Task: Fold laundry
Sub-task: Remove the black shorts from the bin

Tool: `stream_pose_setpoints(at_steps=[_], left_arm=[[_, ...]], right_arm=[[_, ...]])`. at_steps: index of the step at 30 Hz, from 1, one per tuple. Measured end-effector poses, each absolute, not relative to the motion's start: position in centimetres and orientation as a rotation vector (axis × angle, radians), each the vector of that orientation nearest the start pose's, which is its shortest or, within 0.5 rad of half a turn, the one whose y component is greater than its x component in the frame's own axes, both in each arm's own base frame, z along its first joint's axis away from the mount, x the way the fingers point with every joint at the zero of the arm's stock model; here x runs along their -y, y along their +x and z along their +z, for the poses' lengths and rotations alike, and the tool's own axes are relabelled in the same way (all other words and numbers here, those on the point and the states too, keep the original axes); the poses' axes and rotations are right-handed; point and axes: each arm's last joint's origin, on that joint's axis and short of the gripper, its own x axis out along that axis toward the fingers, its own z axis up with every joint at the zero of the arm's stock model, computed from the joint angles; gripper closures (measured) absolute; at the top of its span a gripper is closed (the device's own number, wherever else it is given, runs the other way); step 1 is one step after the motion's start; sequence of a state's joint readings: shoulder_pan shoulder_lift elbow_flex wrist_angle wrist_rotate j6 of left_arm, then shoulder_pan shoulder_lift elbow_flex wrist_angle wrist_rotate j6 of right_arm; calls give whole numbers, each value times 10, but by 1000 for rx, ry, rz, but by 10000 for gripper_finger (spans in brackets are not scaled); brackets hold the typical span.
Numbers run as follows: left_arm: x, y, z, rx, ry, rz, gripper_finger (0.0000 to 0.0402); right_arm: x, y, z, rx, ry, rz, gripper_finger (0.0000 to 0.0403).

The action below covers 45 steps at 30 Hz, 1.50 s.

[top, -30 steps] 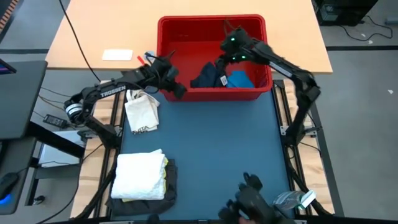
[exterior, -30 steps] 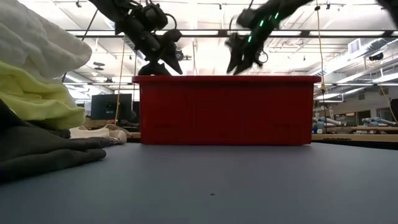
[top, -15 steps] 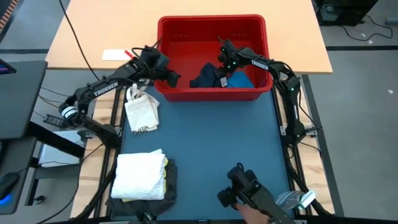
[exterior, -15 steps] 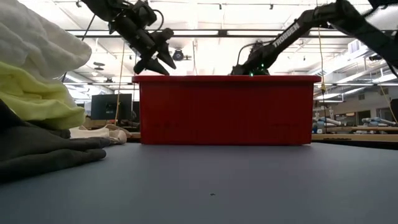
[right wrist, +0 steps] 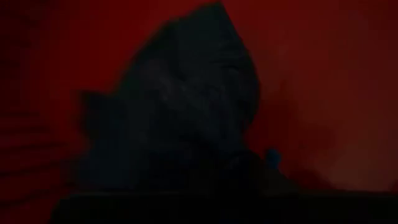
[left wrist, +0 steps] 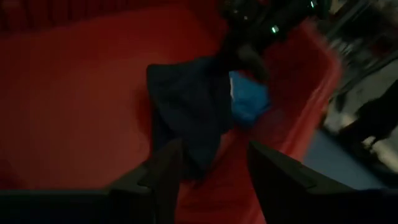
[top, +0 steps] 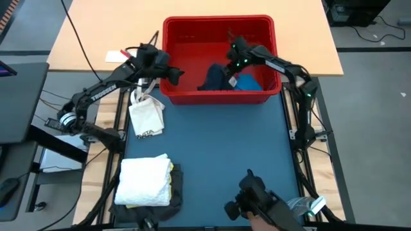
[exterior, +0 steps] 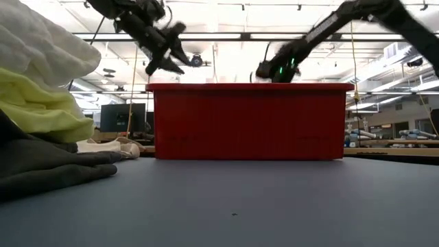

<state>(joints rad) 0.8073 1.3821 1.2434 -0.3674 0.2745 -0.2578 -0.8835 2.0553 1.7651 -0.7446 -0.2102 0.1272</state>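
Right tool (top: 231,69), lowered into the red basket (top: 218,96) moments ago, now pinches the navy garment (top: 215,78) lying inside; left tool (top: 172,72) hovers half-open at the rim. Extraction for folding appears imminent.

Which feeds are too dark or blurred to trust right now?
Right wrist view: very dark, the navy garment a dim shape on red. Left wrist view: dim and soft, yet the blue piece shows. Low view: bright ceiling lights behind, left gripper smeared. High view: evenly lit, basket clear.
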Motion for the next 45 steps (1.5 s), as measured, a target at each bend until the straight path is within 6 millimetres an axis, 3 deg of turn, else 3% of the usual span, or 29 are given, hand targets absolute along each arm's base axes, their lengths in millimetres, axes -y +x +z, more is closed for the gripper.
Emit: stream_pose_setpoints(at_steps=[5, 10, 14, 18, 22, 28, 34, 39, 45], left_arm=[[-195, 211, 367, -262, -487, 543, 229], [-172, 216, 380, -210, -511, 528, 230], [-151, 232, 379, -230, -529, 455, 230], [-121, 250, 379, -249, -517, 401, 230], [-90, 262, 379, -251, -527, 394, 230], [-58, 275, 375, -282, -459, 359, 230], [-53, 288, 361, -367, -362, 303, 230], [-51, 299, 333, -575, -241, 153, 230], [-47, 291, 316, -728, -143, 54, 230]], right_arm=[[296, 278, 331, -672, 517, -629, 379], [227, 261, 409, -498, 411, -496, 379], [171, 249, 442, -456, 383, -341, 379], [122, 238, 455, -503, 388, -225, 379], [83, 234, 448, -640, 396, -159, 379], [37, 240, 406, -791, 532, -188, 379], [3, 256, 348, -853, 744, -315, 379], [-14, 271, 304, -833, 902, -472, 379], [-29, 283, 268, -868, 1060, -615, 379]])
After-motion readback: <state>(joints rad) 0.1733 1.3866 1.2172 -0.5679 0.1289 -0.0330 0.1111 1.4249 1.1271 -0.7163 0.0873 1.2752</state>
